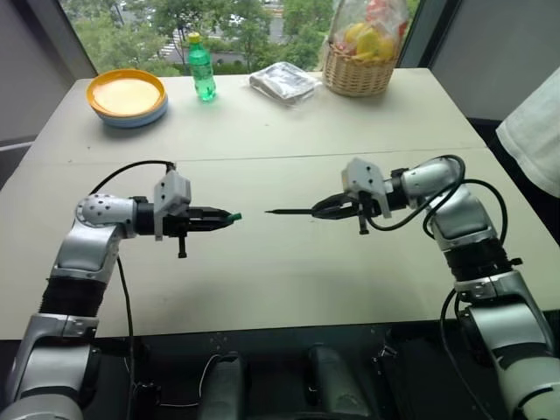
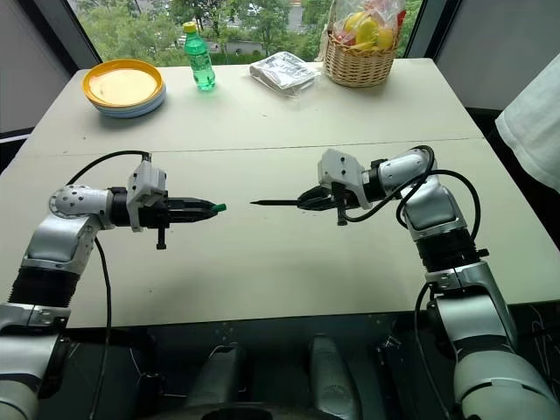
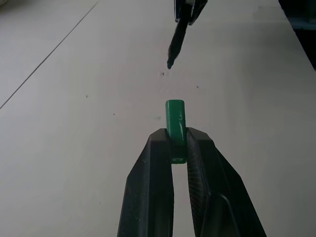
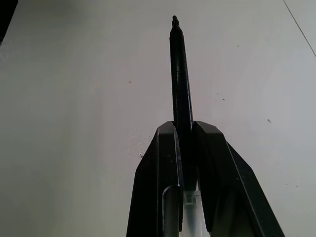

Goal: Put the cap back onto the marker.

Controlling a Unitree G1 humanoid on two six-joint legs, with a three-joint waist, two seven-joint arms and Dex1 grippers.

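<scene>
My left gripper (image 1: 226, 218) is shut on the small green cap (image 1: 234, 216), which sticks out past the fingertips toward the right. In the left wrist view the cap (image 3: 175, 126) stands between the two black fingers (image 3: 150, 182). My right gripper (image 1: 325, 209) is shut on the thin dark marker (image 1: 289, 211), whose tip points left at the cap. The two hover above the table's middle, facing each other with a small gap between cap and tip. The marker (image 4: 180, 79) runs straight out from the right fingers (image 4: 158, 182) in the right wrist view, and its tip (image 3: 171, 61) sits just beyond the cap in the left wrist view.
At the back of the pale table (image 1: 262, 271) stand a yellow plate stack (image 1: 127, 96), a green bottle with a yellow lid (image 1: 201, 67), a clear wrapped packet (image 1: 283, 82) and a wicker basket of fruit (image 1: 360, 61). A person's white sleeve (image 1: 538, 131) shows at the right edge.
</scene>
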